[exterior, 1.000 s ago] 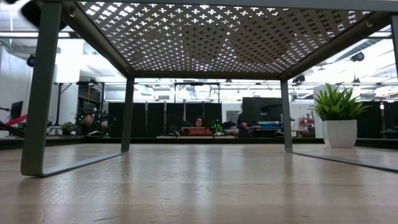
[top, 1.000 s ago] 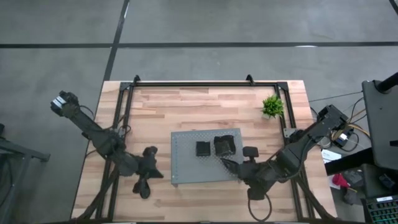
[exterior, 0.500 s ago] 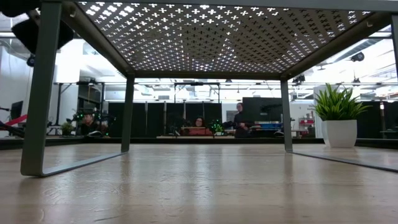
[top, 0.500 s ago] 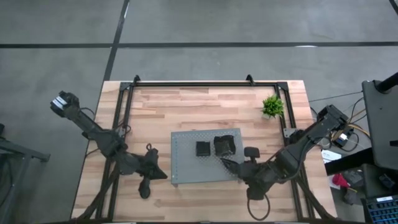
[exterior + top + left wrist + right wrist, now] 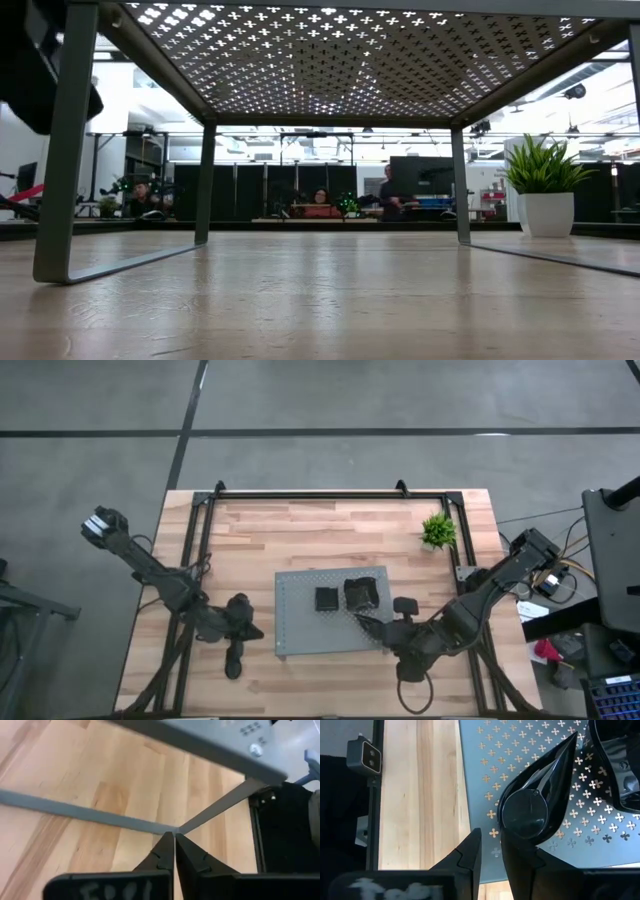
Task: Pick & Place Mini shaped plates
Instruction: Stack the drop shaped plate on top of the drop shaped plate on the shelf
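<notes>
The left hand (image 5: 236, 652), fingers pressed together and empty, hangs over the tabletop (image 5: 250, 530) left of the board (image 5: 300, 630). On the board sit a square plate (image 5: 326, 599), a wavy plate (image 5: 360, 592) and a teardrop plate (image 5: 536, 799). They look glossy, rigid, light and probably slippery, best pinched at the rim. The right hand (image 5: 489, 851), nearly closed and empty, sits at the teardrop's edge.
</notes>
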Tool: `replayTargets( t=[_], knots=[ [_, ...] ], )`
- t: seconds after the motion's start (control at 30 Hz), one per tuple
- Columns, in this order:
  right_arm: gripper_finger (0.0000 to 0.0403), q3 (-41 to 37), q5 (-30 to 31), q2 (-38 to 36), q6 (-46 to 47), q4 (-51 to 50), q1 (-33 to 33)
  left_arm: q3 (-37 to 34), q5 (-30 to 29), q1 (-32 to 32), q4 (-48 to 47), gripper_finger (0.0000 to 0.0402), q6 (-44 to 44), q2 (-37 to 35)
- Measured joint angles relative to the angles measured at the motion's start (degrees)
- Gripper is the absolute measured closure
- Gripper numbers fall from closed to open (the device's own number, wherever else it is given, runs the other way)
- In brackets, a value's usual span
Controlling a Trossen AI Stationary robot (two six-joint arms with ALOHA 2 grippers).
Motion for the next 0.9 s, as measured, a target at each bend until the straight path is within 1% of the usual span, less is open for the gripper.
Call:
replayTargets(
  t=[0.07,0.17,0.23,0.27,0.33,0.43,0.5,0.7,0.9],
  knots=[
    [0.0327,-0.2,-0.1,0.0,0.1,0.0,0.0,-0.7,0.0,0.0,-0.3,0.0380,-0.6,0.0],
    [0.0324,-0.3,-0.1,0.0,0.1,0.1,0.0,-1.8,0.0,0.0,-2.5,0.0348,-1.9,0.0],
    [0.0323,-0.4,-0.1,0.0,0.1,0.2,0.0,-2.3,1.6,0.0,-2.5,0.0326,-2.7,0.0],
    [0.0325,-0.4,-0.1,0.0,0.1,0.3,0.0,-2.3,2.5,0.0,-3.7,0.0319,-1.8,0.0],
    [0.0328,-0.6,-0.1,0.0,0.1,0.7,0.0,-2.3,4.4,0.0,-9.2,0.0312,1.0,0.0],
    [0.0334,-0.8,-0.1,0.0,0.0,1.7,0.0,-2.1,5.9,0.0,-16.1,0.0312,0.3,0.0],
    [0.0336,-0.8,-0.1,0.0,0.0,2.0,0.0,-2.2,6.0,0.0,-17.7,0.0316,0.2,0.0],
    [0.0334,-1.0,-0.1,0.0,-0.1,2.0,0.0,-2.2,6.9,0.0,-22.8,0.0329,4.6,0.0],
    [0.0326,-1.7,-0.1,0.0,-0.1,2.6,0.0,-2.4,8.2,0.0,-29.4,0.0333,4.2,0.0]
  ],
)
